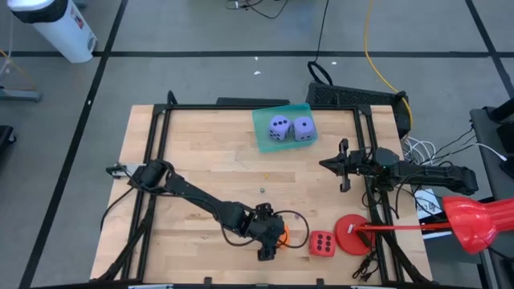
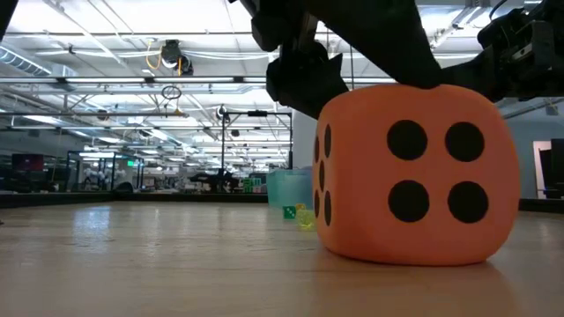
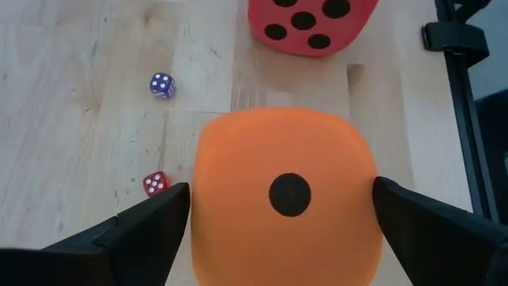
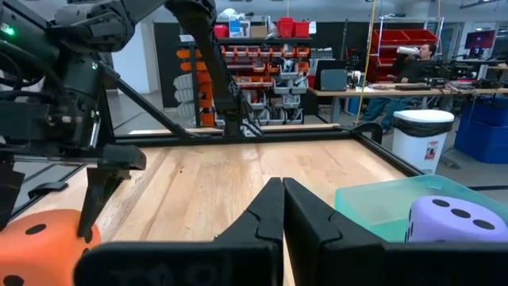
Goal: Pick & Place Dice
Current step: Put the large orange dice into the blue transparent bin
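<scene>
The orange die (image 3: 286, 199) rests on the wooden table near its near edge, its one-pip face toward the left wrist camera. My left gripper (image 1: 271, 241) comes down over it, open, one finger at each of two opposite sides. The red die (image 1: 322, 243) sits on the table just to the orange die's right. Two lavender dice (image 1: 279, 126) (image 1: 303, 128) lie in a teal tray (image 1: 265, 138) at the table's far side. My right gripper (image 1: 344, 166) is shut and held level above the right side of the table, holding nothing. My left gripper's fingers (image 3: 159, 226) stand close against the orange die's two opposite sides (image 3: 205, 199), slanting down from the table's left. Whether they touch the die I cannot tell. The die sits flat on the table.
A flat red disc (image 1: 350, 235) on a red stick lies right of the red die. Two tiny dice, one purple (image 3: 162, 85) and one red (image 3: 155, 183), lie on the wood near the orange die. A black frame (image 1: 241, 107) runs around the table.
</scene>
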Action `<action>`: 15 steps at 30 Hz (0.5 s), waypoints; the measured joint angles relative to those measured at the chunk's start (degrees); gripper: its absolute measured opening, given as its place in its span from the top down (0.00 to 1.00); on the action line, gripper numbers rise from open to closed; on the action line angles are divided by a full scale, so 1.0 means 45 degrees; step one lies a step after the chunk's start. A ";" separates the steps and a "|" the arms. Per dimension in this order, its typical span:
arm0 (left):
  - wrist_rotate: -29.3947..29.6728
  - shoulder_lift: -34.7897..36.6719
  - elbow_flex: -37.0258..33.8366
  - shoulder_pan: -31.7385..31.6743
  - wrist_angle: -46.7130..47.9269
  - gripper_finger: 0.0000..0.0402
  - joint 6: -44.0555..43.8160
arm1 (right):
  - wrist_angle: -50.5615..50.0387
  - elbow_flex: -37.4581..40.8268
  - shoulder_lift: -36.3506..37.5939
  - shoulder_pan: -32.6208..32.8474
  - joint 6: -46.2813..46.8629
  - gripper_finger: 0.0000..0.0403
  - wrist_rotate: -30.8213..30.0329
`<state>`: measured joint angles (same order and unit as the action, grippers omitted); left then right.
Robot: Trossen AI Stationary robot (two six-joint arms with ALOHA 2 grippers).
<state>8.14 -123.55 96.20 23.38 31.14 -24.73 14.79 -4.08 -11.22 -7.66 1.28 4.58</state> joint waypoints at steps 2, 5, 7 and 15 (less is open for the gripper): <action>0.0012 0.0000 0.0000 0.0000 0.0259 0.00 0.0000 | -0.0009 0.0000 0.0000 0.0000 0.0000 1.00 0.0000; 0.0582 0.0000 0.0000 -0.0005 0.0783 0.00 -0.0015 | -0.0003 0.0000 0.0000 0.0005 0.0003 1.00 0.0000; 0.1123 0.0003 -0.0003 -0.0095 0.1471 0.00 -0.0338 | -0.0013 0.0000 0.0000 0.0000 0.0005 1.00 0.0000; 0.0682 0.0053 -0.0038 -0.0787 0.2023 0.00 0.0380 | -0.0006 0.0000 0.0000 0.0000 0.0194 1.00 0.0000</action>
<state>11.21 -123.31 96.03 19.84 40.25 -23.02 14.76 -4.08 -11.22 -7.66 2.15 4.58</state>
